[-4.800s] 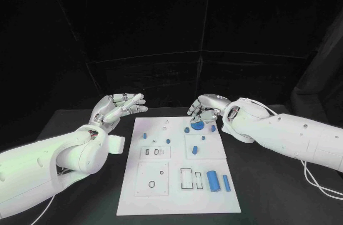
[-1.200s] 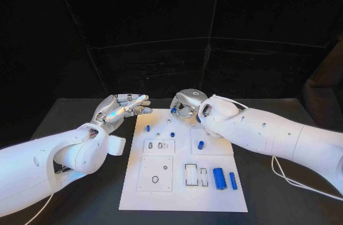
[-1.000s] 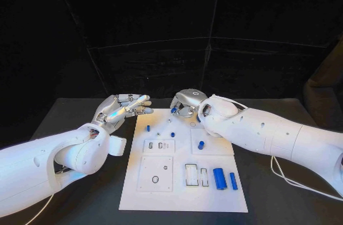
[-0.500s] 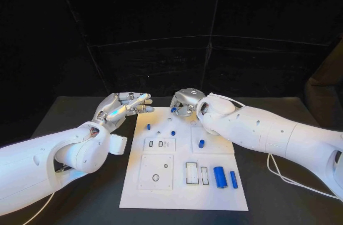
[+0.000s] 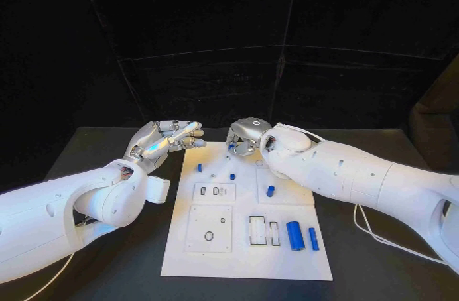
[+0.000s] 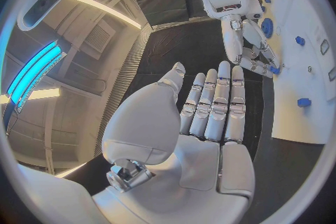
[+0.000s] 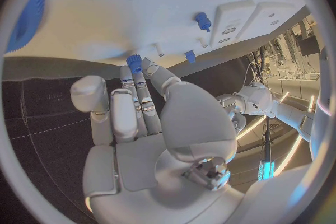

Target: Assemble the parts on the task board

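Both silver hands hover at the far end of the flat white task board (image 5: 244,248).

From the head camera, the left hand (image 5: 164,140) is raised just off the board's far left corner, fingers straight, together, empty; the right hand (image 5: 247,137) curls over the far edge. The left wrist camera shows the left palm (image 6: 210,117) flat, and beyond its fingertips the right hand pinching a small blue part (image 6: 276,70). The right wrist camera shows that blue piece (image 7: 134,63) at its fingertips against the board, two blue pegs beyond.
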Action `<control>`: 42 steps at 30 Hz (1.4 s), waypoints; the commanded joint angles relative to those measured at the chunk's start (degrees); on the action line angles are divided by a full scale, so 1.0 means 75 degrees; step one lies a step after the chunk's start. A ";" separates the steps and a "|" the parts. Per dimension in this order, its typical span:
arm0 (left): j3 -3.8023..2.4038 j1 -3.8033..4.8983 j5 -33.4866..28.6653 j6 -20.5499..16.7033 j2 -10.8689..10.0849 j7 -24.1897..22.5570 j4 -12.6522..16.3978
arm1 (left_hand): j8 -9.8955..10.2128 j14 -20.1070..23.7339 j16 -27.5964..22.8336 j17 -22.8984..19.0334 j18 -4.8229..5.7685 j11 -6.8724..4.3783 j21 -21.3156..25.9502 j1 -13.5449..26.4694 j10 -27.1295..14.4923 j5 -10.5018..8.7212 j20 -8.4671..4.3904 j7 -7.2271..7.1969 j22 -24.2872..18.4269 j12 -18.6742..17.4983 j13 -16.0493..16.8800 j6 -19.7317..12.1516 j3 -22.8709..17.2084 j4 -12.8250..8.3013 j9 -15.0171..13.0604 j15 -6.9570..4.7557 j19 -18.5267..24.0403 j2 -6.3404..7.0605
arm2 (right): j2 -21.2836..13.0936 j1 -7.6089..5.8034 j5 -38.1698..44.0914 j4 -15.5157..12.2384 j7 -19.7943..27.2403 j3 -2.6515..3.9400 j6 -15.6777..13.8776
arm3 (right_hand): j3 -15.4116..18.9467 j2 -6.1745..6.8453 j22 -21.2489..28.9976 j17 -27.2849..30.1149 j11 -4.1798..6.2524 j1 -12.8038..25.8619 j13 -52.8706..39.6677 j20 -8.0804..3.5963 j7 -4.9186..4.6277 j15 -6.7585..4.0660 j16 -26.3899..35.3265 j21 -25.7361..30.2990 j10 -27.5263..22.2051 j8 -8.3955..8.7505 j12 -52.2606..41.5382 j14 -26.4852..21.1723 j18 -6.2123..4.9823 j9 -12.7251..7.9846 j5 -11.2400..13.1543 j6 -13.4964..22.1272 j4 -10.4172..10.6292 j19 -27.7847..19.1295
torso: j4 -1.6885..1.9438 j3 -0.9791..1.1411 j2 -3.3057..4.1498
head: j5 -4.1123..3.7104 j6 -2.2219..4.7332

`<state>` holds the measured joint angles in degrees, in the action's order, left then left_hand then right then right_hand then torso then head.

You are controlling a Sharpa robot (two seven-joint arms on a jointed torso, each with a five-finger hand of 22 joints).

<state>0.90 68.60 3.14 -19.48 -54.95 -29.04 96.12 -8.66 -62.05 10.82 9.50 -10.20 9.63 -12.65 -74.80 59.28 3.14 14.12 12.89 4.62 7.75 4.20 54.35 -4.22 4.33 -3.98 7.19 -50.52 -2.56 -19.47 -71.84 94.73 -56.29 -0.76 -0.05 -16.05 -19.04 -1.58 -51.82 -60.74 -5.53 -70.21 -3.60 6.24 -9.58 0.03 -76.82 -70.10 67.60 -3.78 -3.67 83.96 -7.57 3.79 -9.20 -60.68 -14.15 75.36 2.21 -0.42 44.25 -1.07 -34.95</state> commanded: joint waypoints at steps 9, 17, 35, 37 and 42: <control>-0.0006 0.0024 -0.0002 0.0077 0.0006 -0.0010 -0.0027 | 0.0053 0.0000 -0.0039 0.0013 -0.0049 0.0050 0.0031 -0.0007 0.0022 0.0045 0.0006 0.0043 -0.0011 -0.0030 -0.0010 -0.0009 0.0002 -0.0030 0.0008 0.0044 -0.0053 -0.0071 | -0.0076 -0.0012 0.0065 -0.0122 -0.0231 0.0002 -0.0336 | 0.0398 0.0524 0.0355 0.0334 -0.0204 0.0141 -0.0009 0.0180 -0.0192 0.0223 0.0158 0.0190 -0.0963 0.0069 -0.0013 0.0056 0.0009 -0.0059 0.0582 0.1972 0.0395 -0.0252 | -0.0010 0.0003 -0.0004 | 0.0045 -0.0001; -0.0005 0.0027 -0.0002 0.0104 -0.0034 -0.0014 -0.0034 | 0.0056 -0.0002 -0.0043 0.0018 -0.0050 0.0051 0.0036 0.0004 0.0026 0.0044 0.0007 0.0044 -0.0015 -0.0034 -0.0009 -0.0005 0.0002 -0.0029 0.0007 0.0045 -0.0055 -0.0074 | -0.0914 -0.0014 -0.0583 -0.1001 -0.0333 0.0002 -0.0875 | 0.0690 0.0481 0.0435 0.0325 -0.0166 0.0062 -0.0137 0.0176 -0.0213 0.0199 0.0148 0.0225 -0.0570 -0.0113 -0.0450 0.0069 -0.0004 0.0062 0.0367 0.1484 0.0711 -0.0245 | -0.0059 -0.0006 -0.0023 | 0.0049 0.0018; -0.0003 0.0027 -0.0003 0.0240 -0.0039 -0.0042 -0.0117 | 0.0055 -0.0026 -0.0056 0.0035 -0.0055 0.0028 0.0044 0.0008 0.0067 0.0046 0.0004 0.0005 -0.0024 -0.0038 -0.0005 0.0031 -0.0018 -0.0044 0.0000 0.0034 -0.0077 -0.0102 | -0.3074 -0.0014 -0.2176 -0.2732 -0.1259 -0.0013 0.0303 | 0.2325 0.0709 -0.1425 -0.1161 0.0176 -0.0043 -0.4144 -0.0175 0.0071 -0.0075 -0.0710 -0.0934 0.0088 -0.0219 -0.5145 0.0345 0.0303 0.0046 -0.0238 0.1528 0.2351 0.0543 | -0.0283 0.0028 -0.0066 | -0.0018 0.0094; -0.0003 0.0027 -0.0003 0.0254 -0.0023 -0.0041 -0.0148 | 0.0055 -0.0033 -0.0061 0.0039 -0.0057 0.0021 0.0046 0.0007 0.0077 0.0046 0.0002 -0.0002 -0.0027 -0.0041 -0.0005 0.0042 -0.0024 -0.0051 -0.0002 0.0030 -0.0084 -0.0107 | -0.3072 -0.0013 -0.2110 -0.2692 -0.1302 -0.0013 0.0377 | 0.2501 0.0686 -0.1486 -0.1293 0.0177 -0.0174 -0.4896 -0.0126 0.0019 -0.0075 -0.0775 -0.0976 0.0022 -0.0255 -0.5840 0.0362 0.0326 0.0045 -0.0303 0.1575 0.2502 0.0553 | -0.0269 0.0028 -0.0058 | -0.0034 0.0102; -0.0003 0.0026 -0.0003 0.0287 0.0024 -0.0031 -0.0220 | 0.0055 -0.0033 -0.0061 0.0039 -0.0057 0.0021 0.0046 0.0007 0.0077 0.0046 0.0002 -0.0002 -0.0027 -0.0041 -0.0005 0.0042 -0.0024 -0.0051 -0.0002 0.0030 -0.0084 -0.0107 | -0.2946 -0.0011 -0.1877 -0.2525 -0.1372 -0.0014 0.0469 | 0.2864 0.0587 -0.1744 -0.1793 0.0141 -0.0458 -0.7323 -0.0077 -0.0016 -0.0040 -0.1000 -0.1132 0.0715 -0.0398 -0.8067 0.0441 0.0371 0.0050 -0.0508 0.1638 0.2824 0.0627 | -0.0245 0.0031 -0.0049 | -0.0043 0.0081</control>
<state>0.92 68.73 3.10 -18.39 -54.84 -28.96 94.55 -8.44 -62.05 10.60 9.74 -10.18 9.83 -12.65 -74.57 59.48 3.14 14.06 12.89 4.51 7.75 4.21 54.35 -4.39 4.17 -3.99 7.19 -50.86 -2.79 -41.80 -71.81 80.10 -75.42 -9.56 -0.16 -14.70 2.00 2.79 -64.58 -73.44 -4.44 -73.19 -55.74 5.53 -9.72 -0.63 -84.02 -78.38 71.79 -6.62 -61.65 84.16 -5.74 4.12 -12.71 -48.77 6.96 79.79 0.20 -0.17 43.82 -1.35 -34.26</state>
